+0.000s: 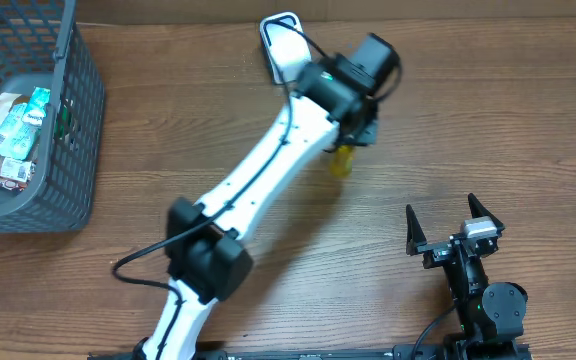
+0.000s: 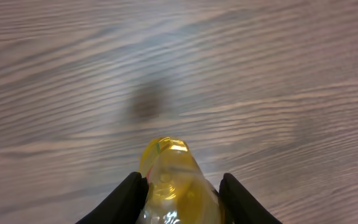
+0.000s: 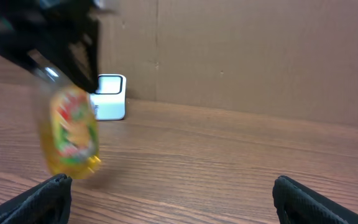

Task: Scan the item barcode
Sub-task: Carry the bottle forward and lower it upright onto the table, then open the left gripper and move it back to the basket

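Yellow bottle (image 2: 166,163) clamped by left gripper (image 2: 182,182), long axis near-upright, base down, right gripper (image 3: 169,185) spread

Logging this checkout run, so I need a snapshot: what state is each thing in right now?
left tool: shut on yellow bottle
yellow bottle: gripped, lifted off the table, tilted
right tool: open, empty
scanner: standing on the table, apart from the yellow bottle
basket: on the table, holding packets
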### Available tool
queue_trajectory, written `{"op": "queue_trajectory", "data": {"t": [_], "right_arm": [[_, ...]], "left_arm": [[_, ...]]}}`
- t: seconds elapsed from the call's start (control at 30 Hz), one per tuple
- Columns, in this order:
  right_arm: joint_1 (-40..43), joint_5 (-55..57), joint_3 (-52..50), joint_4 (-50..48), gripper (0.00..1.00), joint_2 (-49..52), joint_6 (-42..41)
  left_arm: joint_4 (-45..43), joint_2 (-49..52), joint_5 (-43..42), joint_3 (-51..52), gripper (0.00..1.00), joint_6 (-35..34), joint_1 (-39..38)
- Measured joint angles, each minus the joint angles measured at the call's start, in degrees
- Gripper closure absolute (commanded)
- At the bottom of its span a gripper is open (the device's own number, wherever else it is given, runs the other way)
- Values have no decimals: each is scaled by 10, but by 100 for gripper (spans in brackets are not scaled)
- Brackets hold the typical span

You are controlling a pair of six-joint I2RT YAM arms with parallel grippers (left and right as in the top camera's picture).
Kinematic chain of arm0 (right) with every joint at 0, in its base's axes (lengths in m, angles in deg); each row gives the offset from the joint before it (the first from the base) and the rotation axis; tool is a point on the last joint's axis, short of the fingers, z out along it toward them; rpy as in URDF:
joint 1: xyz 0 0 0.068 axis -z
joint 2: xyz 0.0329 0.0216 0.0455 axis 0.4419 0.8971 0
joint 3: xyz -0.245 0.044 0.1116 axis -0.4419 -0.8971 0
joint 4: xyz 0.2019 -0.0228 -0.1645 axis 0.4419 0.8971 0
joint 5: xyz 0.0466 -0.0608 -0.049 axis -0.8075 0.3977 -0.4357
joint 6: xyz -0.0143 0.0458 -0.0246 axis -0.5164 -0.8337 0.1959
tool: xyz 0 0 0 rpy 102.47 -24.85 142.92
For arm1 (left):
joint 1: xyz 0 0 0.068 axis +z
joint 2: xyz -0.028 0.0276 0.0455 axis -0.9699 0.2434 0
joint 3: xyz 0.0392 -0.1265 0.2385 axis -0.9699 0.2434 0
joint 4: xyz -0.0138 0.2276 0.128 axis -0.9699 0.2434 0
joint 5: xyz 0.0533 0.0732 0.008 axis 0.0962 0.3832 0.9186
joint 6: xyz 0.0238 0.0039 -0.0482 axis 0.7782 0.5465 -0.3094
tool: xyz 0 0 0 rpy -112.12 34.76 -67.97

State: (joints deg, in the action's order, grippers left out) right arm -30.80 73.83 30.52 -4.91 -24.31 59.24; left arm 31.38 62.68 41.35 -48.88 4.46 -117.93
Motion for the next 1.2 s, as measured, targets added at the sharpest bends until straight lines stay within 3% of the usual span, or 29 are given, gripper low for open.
{"op": "queue_trajectory", "data": {"t": [0.37,0.93,1.03,1.1,1.2], "right_arm": [[0,0,0,0,0,0,0],[0,0,0,0,0,0,0],[0,0,0,0,0,0,0],[0,0,0,0,0,0,0],[0,0,0,0,0,0,0]], "left_arm": [[-57,52,46,0,75,-26,-59],[-91,52,68,44,69,-39,-75],[-93,53,68,53,60,-39,-75],[-93,53,68,54,36,-38,-75],[-94,53,68,54,24,-40,-75]]}}
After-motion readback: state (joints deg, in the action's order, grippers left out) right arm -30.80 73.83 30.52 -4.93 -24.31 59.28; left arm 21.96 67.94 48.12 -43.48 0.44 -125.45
